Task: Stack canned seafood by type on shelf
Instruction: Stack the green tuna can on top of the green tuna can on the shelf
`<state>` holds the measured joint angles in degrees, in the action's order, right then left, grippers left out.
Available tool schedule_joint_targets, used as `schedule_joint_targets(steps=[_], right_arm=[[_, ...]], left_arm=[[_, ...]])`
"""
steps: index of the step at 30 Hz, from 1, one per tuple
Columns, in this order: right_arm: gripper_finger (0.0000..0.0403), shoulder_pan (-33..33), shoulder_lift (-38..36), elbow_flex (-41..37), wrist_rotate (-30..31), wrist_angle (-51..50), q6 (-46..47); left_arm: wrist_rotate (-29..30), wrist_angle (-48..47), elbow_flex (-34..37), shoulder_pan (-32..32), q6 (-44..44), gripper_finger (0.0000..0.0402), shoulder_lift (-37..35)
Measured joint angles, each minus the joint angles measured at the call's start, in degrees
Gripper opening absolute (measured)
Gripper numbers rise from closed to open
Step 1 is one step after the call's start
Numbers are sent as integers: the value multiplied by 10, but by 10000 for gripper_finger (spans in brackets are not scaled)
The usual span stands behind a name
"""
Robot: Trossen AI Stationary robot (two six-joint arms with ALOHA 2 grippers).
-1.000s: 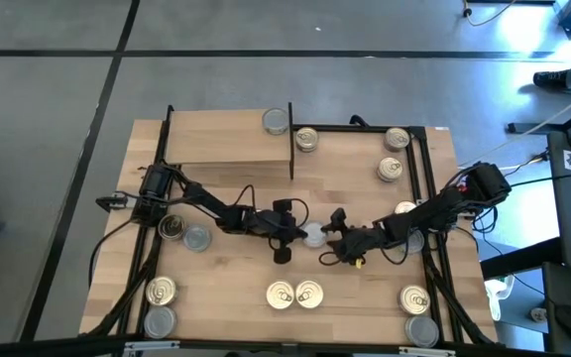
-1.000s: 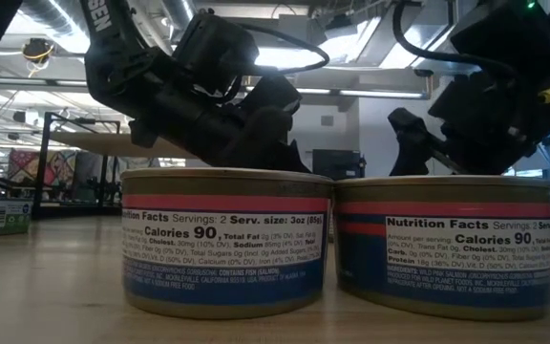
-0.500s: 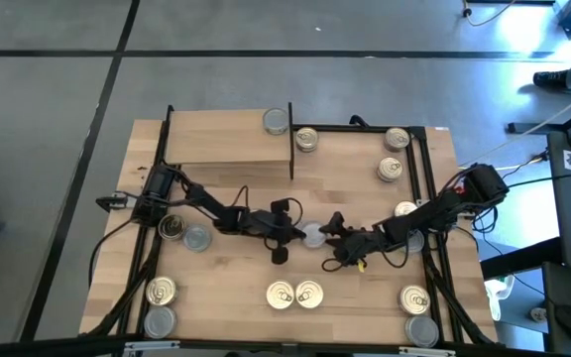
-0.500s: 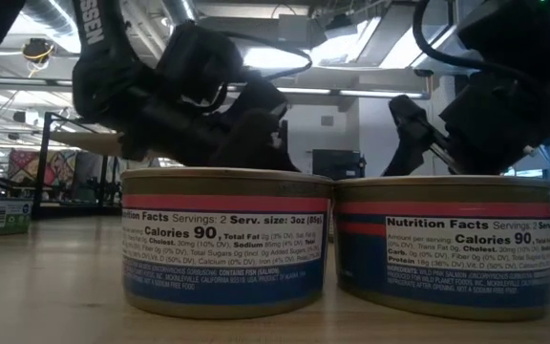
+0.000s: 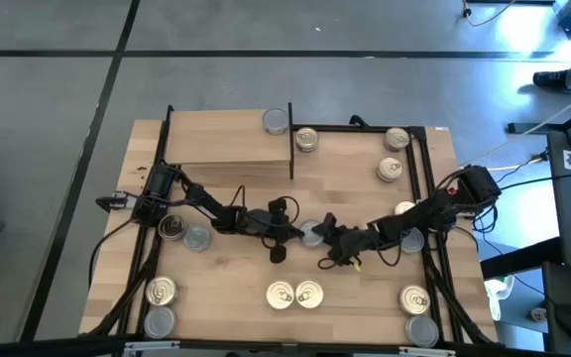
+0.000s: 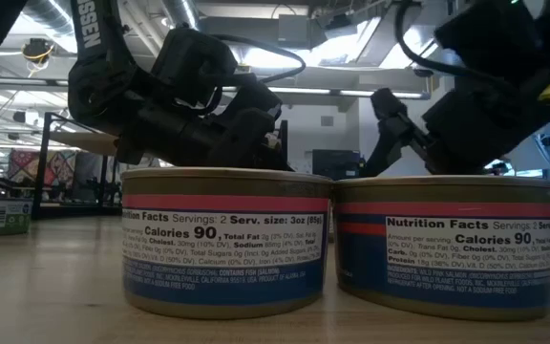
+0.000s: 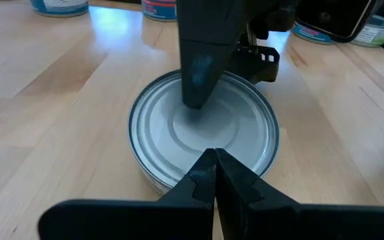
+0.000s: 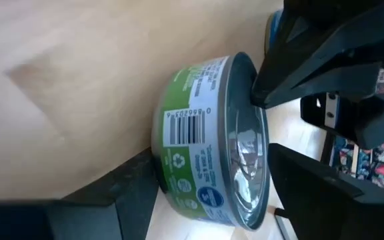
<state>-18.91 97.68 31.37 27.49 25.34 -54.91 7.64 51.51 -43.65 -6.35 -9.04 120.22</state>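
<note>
While my left gripper [image 7: 213, 175] stays clenched on nothing beside the near edge of the silver-topped tin [image 7: 203, 135] at mid-table, my right gripper [image 8: 205, 173] has slid in toward it over the last second, and its fingers now straddle the tin's green-labelled wall, one on each side. From above, the two arms meet over that single can [image 5: 311, 233], which sits on the bare tabletop [image 5: 236, 278], well apart from the shelf [image 5: 228, 149] at the far left corner. In the left wrist view a dark finger [image 7: 202, 63] of the right arm hovers over the tin's lid, with no contact evident, and I judge the jaws are spread around it rather than squeezed (the near finger seems to leave a sliver of wood showing, though I cannot be sure). That means the pick is set up but not finished: the tin has not left the table. One silver-topped tin [image 5: 277, 121] already stands at the shelf's right end, the likely base for this type, while the gold-lidded pair [image 5: 295, 295] waits at the front edge.
</note>
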Motion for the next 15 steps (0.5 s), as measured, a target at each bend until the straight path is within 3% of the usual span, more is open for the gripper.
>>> schedule_joint_targets(steps=[4,10,15], right_arm=[[248,1,15,16,-2,-17,-5],[145,-7,17,27,37,-28,33],[140,-23,15,27,54,-13,58]], left_arm=[[2,1,1,0,0,1,0],[13,5,2,1,0,1,-3],[6,-13,2,0,3,1,-25]])
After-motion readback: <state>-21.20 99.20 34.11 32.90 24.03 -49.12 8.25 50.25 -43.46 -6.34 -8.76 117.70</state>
